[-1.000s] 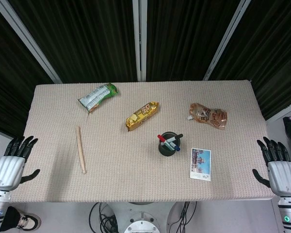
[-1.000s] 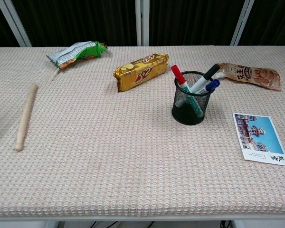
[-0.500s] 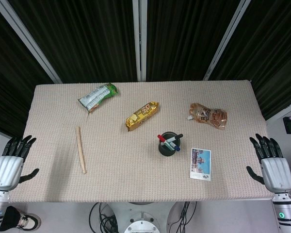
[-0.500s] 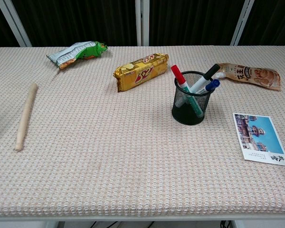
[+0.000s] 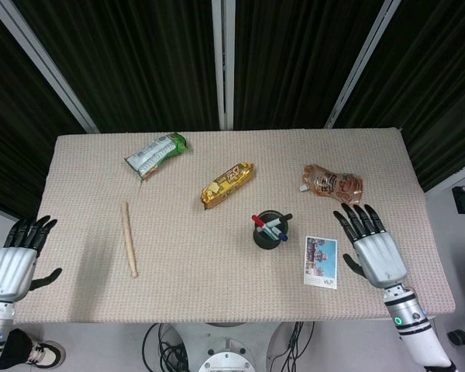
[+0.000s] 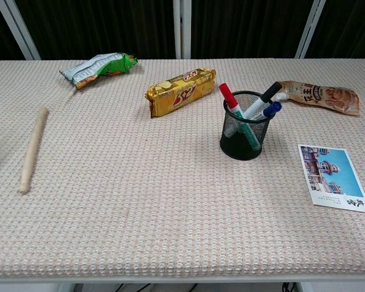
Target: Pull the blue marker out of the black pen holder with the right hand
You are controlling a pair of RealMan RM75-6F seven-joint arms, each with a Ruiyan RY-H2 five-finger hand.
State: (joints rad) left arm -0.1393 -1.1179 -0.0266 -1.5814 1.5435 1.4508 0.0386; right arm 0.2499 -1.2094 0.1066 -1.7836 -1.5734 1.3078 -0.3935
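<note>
Snack packs, a stick and a card on a woven cloth

With the yellow biscuit pack (image 5: 227, 184) as landmark: the green-and-white snack bag (image 5: 156, 154) lies up and to its left, the brown pouch (image 5: 333, 184) well to its right, the wooden stick (image 5: 129, 239) down and to its left, and the picture card (image 5: 321, 262) down and to its right. All rest apart from one another on the beige woven table cover (image 5: 186, 271).

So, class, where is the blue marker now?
The blue marker stands in the pen holder, right of table centre, between the yellow snack and the postcard.
</note>
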